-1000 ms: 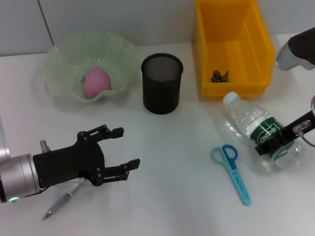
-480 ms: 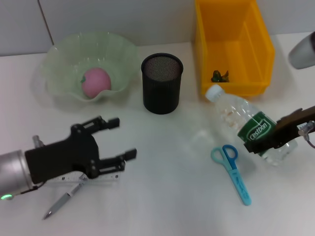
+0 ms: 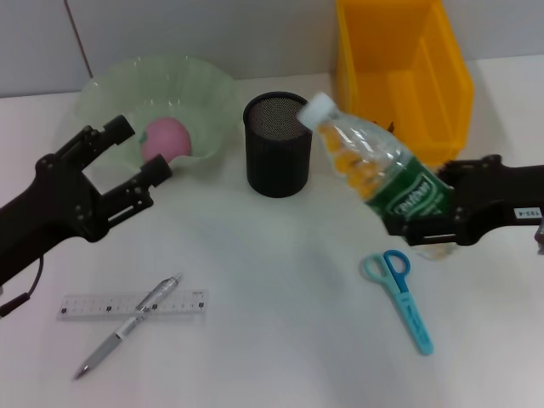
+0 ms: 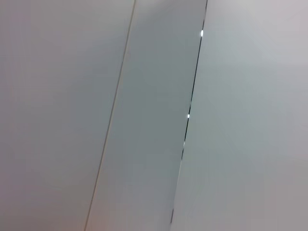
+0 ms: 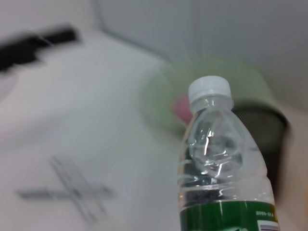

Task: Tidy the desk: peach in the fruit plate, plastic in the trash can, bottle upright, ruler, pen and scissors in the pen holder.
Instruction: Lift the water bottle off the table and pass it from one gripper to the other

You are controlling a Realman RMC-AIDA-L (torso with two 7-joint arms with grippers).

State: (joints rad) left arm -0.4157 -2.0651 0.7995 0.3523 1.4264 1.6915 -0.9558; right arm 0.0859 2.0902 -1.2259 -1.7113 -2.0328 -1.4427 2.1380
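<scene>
Two arms in view. Right end effector is clamped on the lower body of the bottle, holding it off the worktop, tilted with the white cap toward the far left, cap in front of the pen holder. Right wrist view shows the bottle's cap and neck close up, green label below. Left end effector is released, fingers spread, nothing between them, raised at the left just in front of the fruit plate. Peach sits in the fruit plate. Ruler lies flat near left on the worktop, pen lying across it. Scissors lie near right, handles just beside the right end effector. Yellow bin stands far right, behind the bottle. Left wrist view shows only plain grey panels.
</scene>
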